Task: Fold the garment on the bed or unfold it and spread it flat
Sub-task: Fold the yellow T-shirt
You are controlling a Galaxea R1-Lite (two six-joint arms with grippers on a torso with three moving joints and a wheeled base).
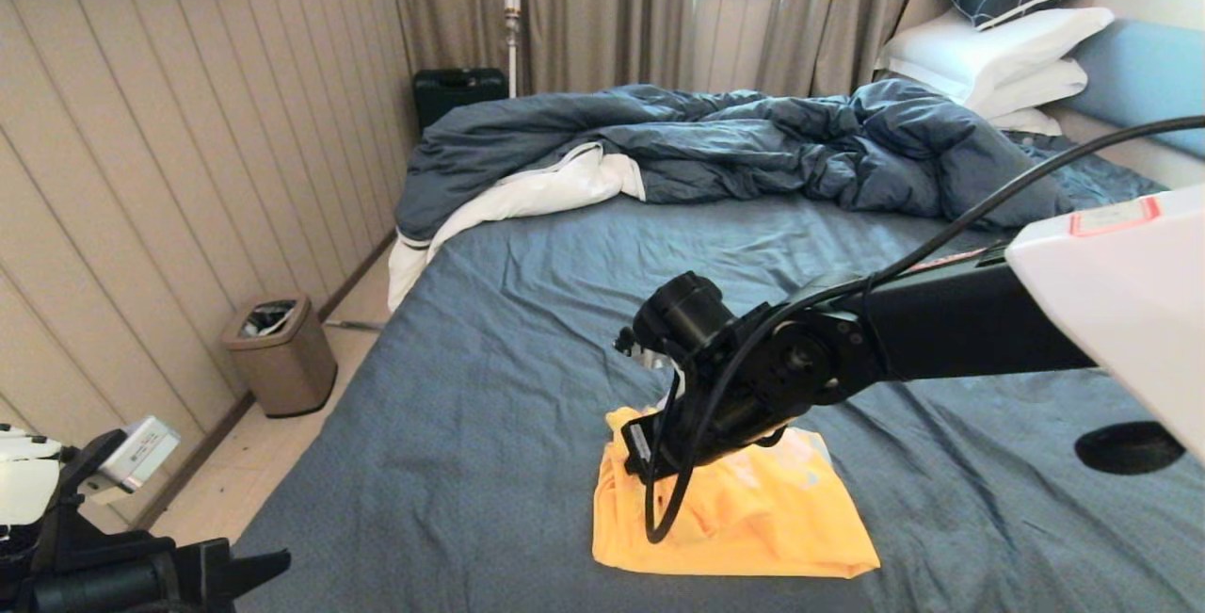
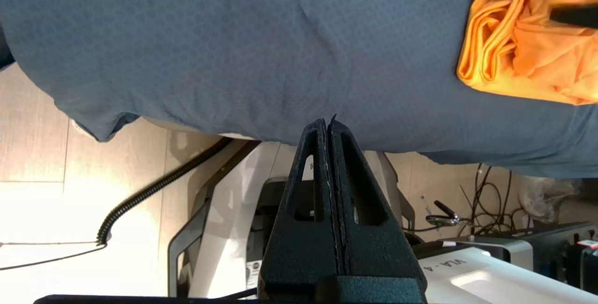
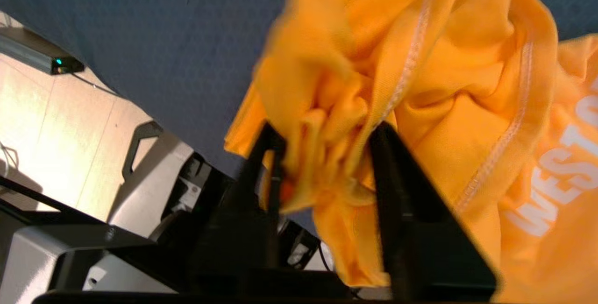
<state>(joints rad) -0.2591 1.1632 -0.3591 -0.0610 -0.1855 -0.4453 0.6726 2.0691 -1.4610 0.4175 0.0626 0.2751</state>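
Nearest the head camera, the right arm reaches in from the right and bends down over the garment (image 1: 753, 519), with the right end effector (image 3: 327, 173) at the shirt's far left part. Its two black fingers (image 3: 397, 192) stand apart with a bunch of yellow cloth lying between them; the fabric fills the gap, but whether the fingers press it I cannot tell. The left end effector (image 2: 329, 131) hangs low at the robot's left, off the near edge of the bed (image 1: 490, 340), its fingers pressed together on nothing. A small tan bin (image 1: 281, 354) stands on the floor against the panelled wall to the left of the bed; something dark and crumpled lies inside it, too small to make out. A dark case (image 1: 459, 90) sits on the floor beyond the bed's far left corner. The garment is bright yellow, thin and smooth, folded into a rough rectangle on the near middle of the dark blue-grey sheet, with loose folds rolled up along its left edge. White lettering shows on it in the right wrist view, and a stitched hem runs across the bunched part. A rumpled dark blue duvet (image 1: 715, 142) lies across the far side, well apart from the shirt, with white pillows (image 1: 998, 53) at the far right.
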